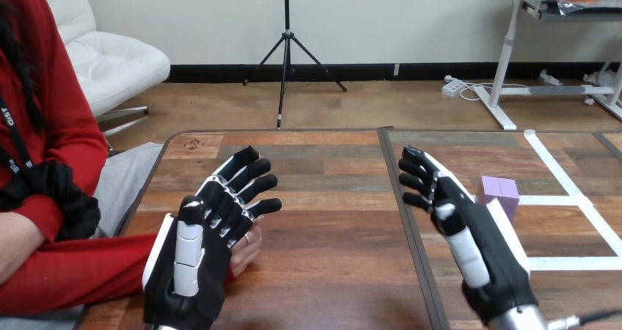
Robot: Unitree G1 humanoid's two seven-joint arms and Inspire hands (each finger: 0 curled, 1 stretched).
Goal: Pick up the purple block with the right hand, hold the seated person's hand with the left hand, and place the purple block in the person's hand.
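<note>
A purple block (500, 193) stands on the wooden table (330, 271) at the right, inside white tape lines. My right hand (469, 235) hovers just left of the block with its fingers relaxed and nothing in them; its edge hides the block's lower left corner. On the left, my left hand (198, 249) hovers above the table with fingers straight. The person's hand (248, 251) rests on the table under it, with just its fingers showing past my palm's right edge. I cannot see my fingers or thumb curled round it. The person's red-sleeved forearm (81, 268) runs in from the left.
White tape lines (565, 180) mark out squares on the table's right part. A dark seam (402, 198) runs front to back between the two table halves. The table's far edge (293, 131) lies beyond both hands.
</note>
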